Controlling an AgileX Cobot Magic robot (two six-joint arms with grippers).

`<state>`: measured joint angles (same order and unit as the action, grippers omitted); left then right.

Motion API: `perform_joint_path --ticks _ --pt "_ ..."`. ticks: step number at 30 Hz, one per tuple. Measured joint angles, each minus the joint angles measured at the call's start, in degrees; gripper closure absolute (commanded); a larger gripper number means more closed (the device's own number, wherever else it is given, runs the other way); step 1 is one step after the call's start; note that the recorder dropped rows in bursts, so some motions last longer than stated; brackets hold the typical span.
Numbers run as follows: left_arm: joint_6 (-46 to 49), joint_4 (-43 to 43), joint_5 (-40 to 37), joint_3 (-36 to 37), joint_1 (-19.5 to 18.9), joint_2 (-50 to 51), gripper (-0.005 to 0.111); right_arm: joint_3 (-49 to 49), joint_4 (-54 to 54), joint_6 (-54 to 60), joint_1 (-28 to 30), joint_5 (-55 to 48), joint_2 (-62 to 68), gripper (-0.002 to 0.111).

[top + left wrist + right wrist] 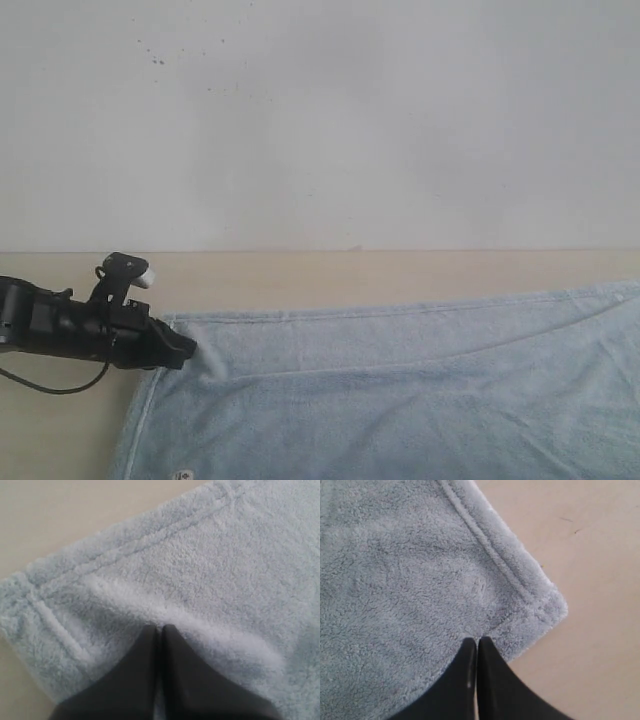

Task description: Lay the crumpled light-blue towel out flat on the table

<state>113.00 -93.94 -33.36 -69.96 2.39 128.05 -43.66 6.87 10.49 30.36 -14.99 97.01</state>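
**Towel spread out, 2 corners pinched**

The towel (400, 390) lay spread over the near part of the table (350, 275), with 1 long crease running across it. The left gripper (185, 352) was clenched on the towel's far-left corner, fleece bunched up at its tips. The right gripper (477, 640) gripped another hemmed corner, its 2 jaws pressed together.

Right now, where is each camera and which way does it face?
Exterior view: off the arms, facing the white wall across the plain beige table; only the left end effector shows, at a corner of the pale light-blue fleecy towel.
Left wrist view: on the left arm, looking past its shut end effector onto a corner.
Right wrist view: likewise, right end effector, another corner.
Shared: towel and table.
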Motion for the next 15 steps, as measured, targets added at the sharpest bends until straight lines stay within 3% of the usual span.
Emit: perform_joint_path --ticks 10,15 --pt "-0.3 -0.3 6.3 -0.4 0.1 -0.3 0.103 0.0 0.0 -0.1 0.0 0.1 0.0 0.109" --pt "1.6 -0.4 -3.4 0.6 -0.2 -3.2 0.103 -0.4 2.5 0.1 -2.7 1.2 0.0 0.109"
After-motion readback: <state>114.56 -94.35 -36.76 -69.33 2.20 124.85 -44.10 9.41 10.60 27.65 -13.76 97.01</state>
